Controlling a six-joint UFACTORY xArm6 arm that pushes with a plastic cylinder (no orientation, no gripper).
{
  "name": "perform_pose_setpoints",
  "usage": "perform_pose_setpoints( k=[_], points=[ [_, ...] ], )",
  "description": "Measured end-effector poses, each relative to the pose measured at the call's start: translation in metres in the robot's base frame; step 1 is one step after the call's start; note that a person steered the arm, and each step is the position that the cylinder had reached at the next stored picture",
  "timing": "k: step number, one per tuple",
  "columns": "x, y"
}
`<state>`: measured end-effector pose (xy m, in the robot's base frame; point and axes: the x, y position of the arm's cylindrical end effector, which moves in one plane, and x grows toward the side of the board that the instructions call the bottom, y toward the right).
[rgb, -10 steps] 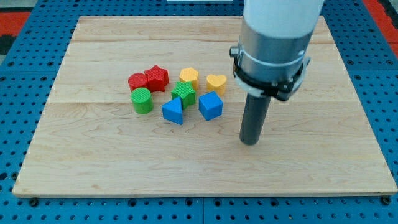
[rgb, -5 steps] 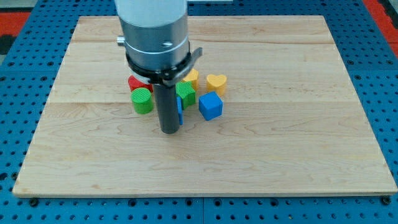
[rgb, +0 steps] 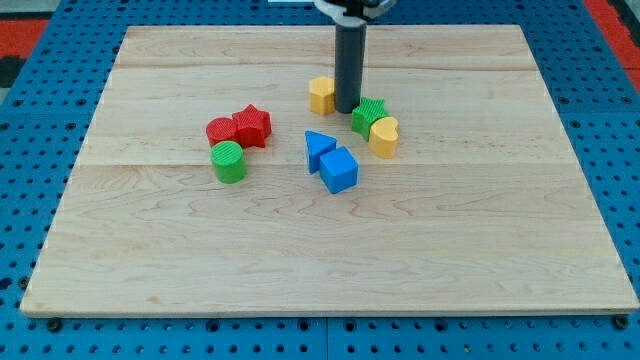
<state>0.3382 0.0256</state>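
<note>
My tip stands on the wooden board in the upper middle of the view. It sits between a yellow block on its left and a green star-like block on its right, close to both. A yellow heart block lies just below and right of the green one. Lower down, a blue triangle block touches a blue cube. To the view's left are a red block, a red star block and a green cylinder.
The board rests on a blue pegboard surface. A red patch shows at the top left corner.
The rod swept from the right side to the blocks, then up the view. The yellow block, green star, yellow heart and blue triangle have shifted up and to the right, splitting the cluster.
</note>
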Motion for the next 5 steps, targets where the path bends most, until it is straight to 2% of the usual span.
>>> perform_pose_setpoints(
  k=[1, 2, 3, 5],
  points=[
    [-0.013, -0.035],
    [0.005, -0.043],
    [0.009, -0.089],
    [-0.037, -0.045]
  ],
)
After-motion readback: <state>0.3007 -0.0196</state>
